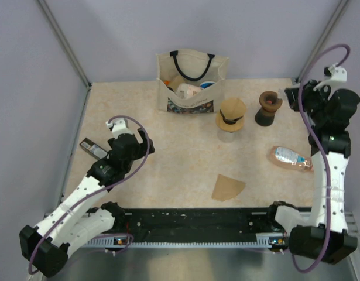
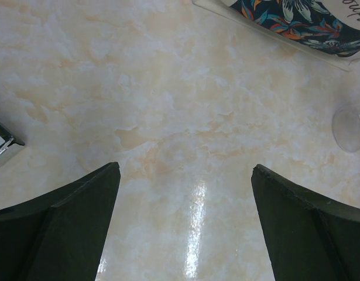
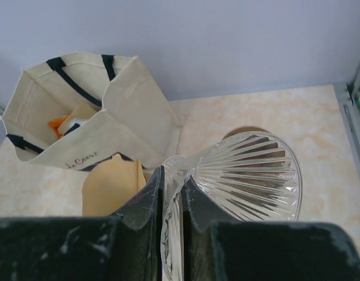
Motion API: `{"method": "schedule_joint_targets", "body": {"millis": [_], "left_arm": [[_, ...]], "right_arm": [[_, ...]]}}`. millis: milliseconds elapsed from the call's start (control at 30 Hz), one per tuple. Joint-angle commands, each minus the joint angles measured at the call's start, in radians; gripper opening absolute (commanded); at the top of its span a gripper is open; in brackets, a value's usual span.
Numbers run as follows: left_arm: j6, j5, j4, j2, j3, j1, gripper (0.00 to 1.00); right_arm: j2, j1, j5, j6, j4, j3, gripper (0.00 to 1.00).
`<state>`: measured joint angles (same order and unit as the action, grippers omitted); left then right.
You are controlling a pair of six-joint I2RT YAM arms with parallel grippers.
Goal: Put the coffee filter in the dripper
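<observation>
- The coffee filter [image 1: 228, 187] lies flat on the bench [image 1: 168, 158], well apart from both pairs of jaws.
- The left jaws stand wide open and empty above the bench.
- The right jaws are closed on the rim of the dripper [image 3: 250, 175], a clear ribbed funnel; its lower part is cut off.

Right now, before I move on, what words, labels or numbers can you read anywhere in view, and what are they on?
"Coeur": cursive on the side of the cream tote bag, right wrist view; the letters before it are unclear.
Cursive fragment on the same bag, left wrist view: cut off by the frame, unreadable.
Label on the plastic packet: too small to read.
Label on the dark flat item: too small to read.
Nothing else legible.
</observation>
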<state>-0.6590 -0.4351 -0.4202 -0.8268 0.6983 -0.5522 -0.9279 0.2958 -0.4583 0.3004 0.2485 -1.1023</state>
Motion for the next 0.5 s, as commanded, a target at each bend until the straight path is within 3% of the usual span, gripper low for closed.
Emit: {"method": "schedule_joint_targets", "body": {"millis": [0, 100, 267, 367, 467], "left_arm": [[-0.005, -0.027, -0.017, -0.006, 0.072, 0.001, 0.99], [-0.008, -0.045, -0.049, -0.005, 0.093, 0.002, 0.99], [-0.014, -0.093, -0.095, 0.005, 0.105, 0.003, 0.99], [-0.014, -0.113, -0.121, -0.005, 0.118, 0.003, 0.99], [-0.019, -0.126, -0.137, -0.02, 0.13, 0.003, 0.99]], "right_arm": [[-0.219, -0.121, 0.079, -0.292, 0.065, -0.282, 0.0], [-0.388, -0.181, 0.121, -0.517, 0.199, -0.468, 0.0], [-0.558, -0.201, 0.052, -0.93, 0.375, -0.625, 0.0], [-0.643, -0.221, 0.141, -1.068, 0.494, -0.703, 0.0], [-0.675, -0.225, 0.13, -1.181, 0.523, -0.676, 0.0]]}}
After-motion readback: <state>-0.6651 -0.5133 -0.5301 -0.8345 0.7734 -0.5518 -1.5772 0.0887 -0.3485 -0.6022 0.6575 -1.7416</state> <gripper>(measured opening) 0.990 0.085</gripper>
